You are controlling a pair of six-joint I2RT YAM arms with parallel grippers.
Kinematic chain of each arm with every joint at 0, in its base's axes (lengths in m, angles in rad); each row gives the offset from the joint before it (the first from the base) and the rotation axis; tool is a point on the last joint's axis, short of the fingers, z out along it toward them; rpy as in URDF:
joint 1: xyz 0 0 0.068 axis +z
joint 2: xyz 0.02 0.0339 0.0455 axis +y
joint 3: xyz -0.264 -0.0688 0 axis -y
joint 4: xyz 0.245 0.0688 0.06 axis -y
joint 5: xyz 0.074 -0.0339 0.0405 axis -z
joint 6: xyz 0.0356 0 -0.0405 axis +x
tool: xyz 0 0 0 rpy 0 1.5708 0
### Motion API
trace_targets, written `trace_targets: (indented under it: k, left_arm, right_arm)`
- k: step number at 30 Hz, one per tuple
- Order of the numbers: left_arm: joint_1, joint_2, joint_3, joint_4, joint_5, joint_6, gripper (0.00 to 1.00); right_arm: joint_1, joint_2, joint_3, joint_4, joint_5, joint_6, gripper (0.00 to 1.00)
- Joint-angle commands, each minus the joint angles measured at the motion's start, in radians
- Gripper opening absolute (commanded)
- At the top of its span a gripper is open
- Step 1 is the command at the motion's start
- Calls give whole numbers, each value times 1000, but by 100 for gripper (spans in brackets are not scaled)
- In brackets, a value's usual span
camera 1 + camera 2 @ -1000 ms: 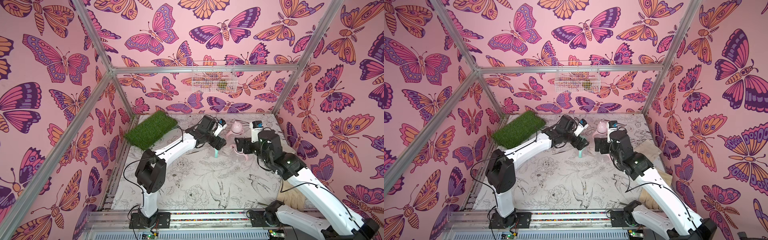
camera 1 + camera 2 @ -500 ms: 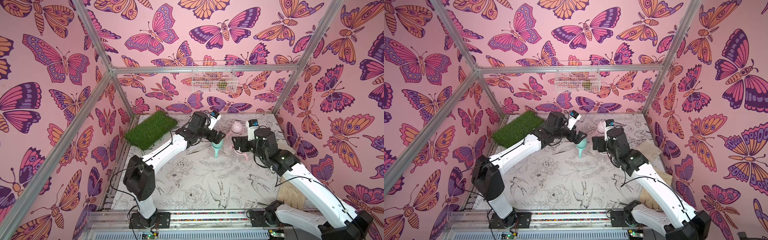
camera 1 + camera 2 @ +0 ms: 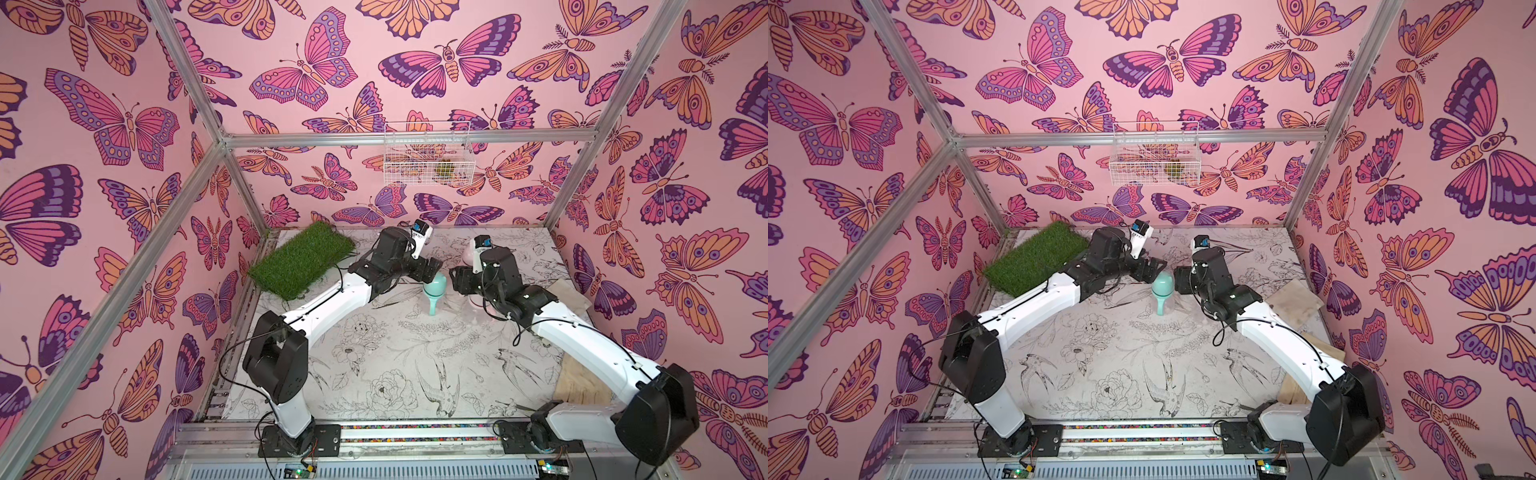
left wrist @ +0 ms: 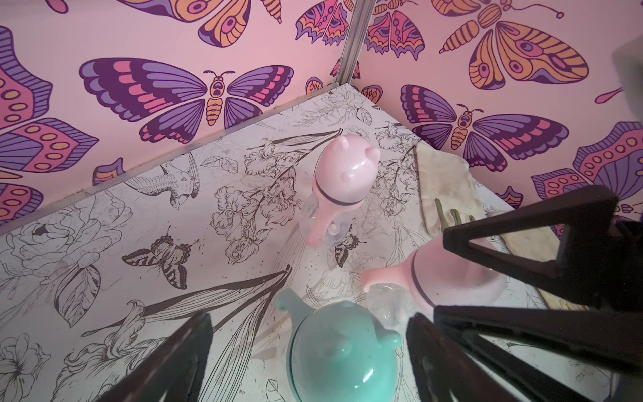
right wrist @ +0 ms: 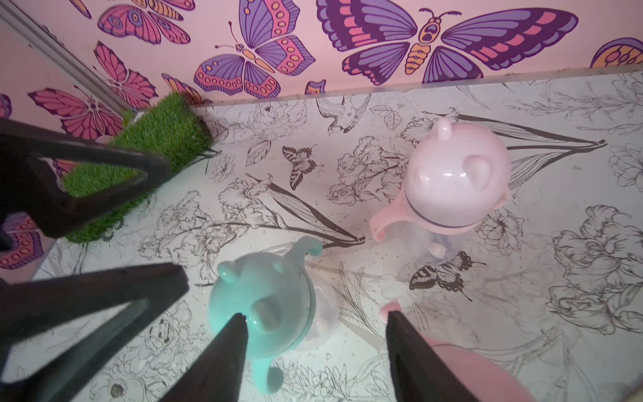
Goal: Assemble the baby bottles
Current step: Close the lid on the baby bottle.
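Note:
Three baby bottles stand capped at the back of the table. In both top views the teal bottle (image 3: 434, 291) (image 3: 1162, 291) stands between the two grippers. My left gripper (image 3: 432, 266) (image 4: 309, 351) is open and is held above and beside the teal bottle's cap (image 4: 342, 355). My right gripper (image 3: 455, 278) (image 5: 313, 330) is open too, beside the teal bottle (image 5: 261, 306). One pink bottle (image 4: 342, 177) (image 5: 455, 188) stands farther back. Another pink bottle (image 4: 452, 275) (image 5: 469, 365) sits under the right gripper and is mostly hidden in the top views.
A green grass mat (image 3: 301, 259) lies at the back left. A white wire basket (image 3: 428, 158) hangs on the back wall. A beige cloth (image 3: 569, 291) and a wooden board (image 3: 582, 382) lie along the right side.
My left arm swung its elbow out to the front left and its gripper drew back slightly from the teal bottle. My right gripper shifted left toward the teal bottle.

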Motion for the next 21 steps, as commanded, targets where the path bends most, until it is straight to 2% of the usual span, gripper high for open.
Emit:
trace_targets:
  k: [1,8,21]
  left_arm:
    - [6,33,-16,36,-13,-4,87]
    - [6,52,-47,65,-23,-8,85]
    - [4,72,-66,81,-25,-1,85]
  right_arm:
    - [-5,18,23,57,12,47,62]
    - [14,57,29,72,40,59,57]
    - [59,134,44,77,81,63,56]
